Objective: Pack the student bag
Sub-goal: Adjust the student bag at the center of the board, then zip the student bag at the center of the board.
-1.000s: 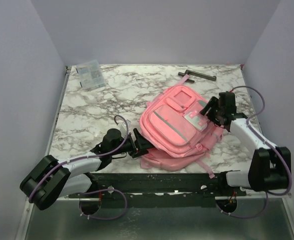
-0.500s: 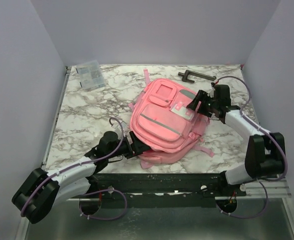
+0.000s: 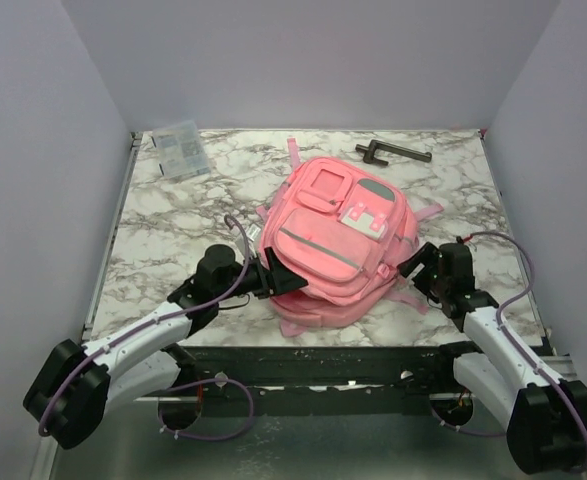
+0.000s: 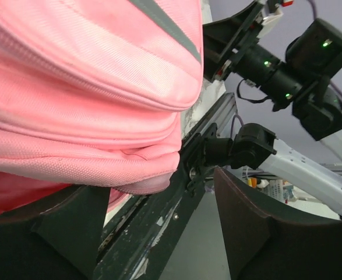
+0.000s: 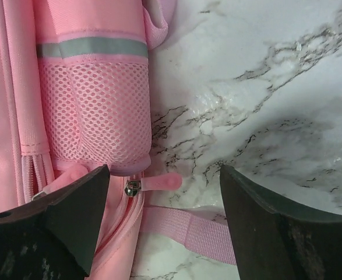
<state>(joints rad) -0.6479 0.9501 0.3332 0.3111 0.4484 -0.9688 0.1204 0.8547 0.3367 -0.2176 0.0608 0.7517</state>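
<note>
L gripper (image 3: 279, 280) sat at student bag (image 3: 338, 230) near-left edge, jaws apart, nothing clamped. R gripper (image 3: 420, 262) low beside bag's right side, jaws wide, empty.

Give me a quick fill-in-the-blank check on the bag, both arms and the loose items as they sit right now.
1. The student bag lies on the table with its front pockets facing ___.
2. The left gripper and the right gripper both have their jaws ___.
3. The dark L-shaped handle lies beyond the bag, toward the table's far ___ corner.
4. The band across the mesh side pocket is ___ in colour.

Missing words: up; open; right; grey.
</note>
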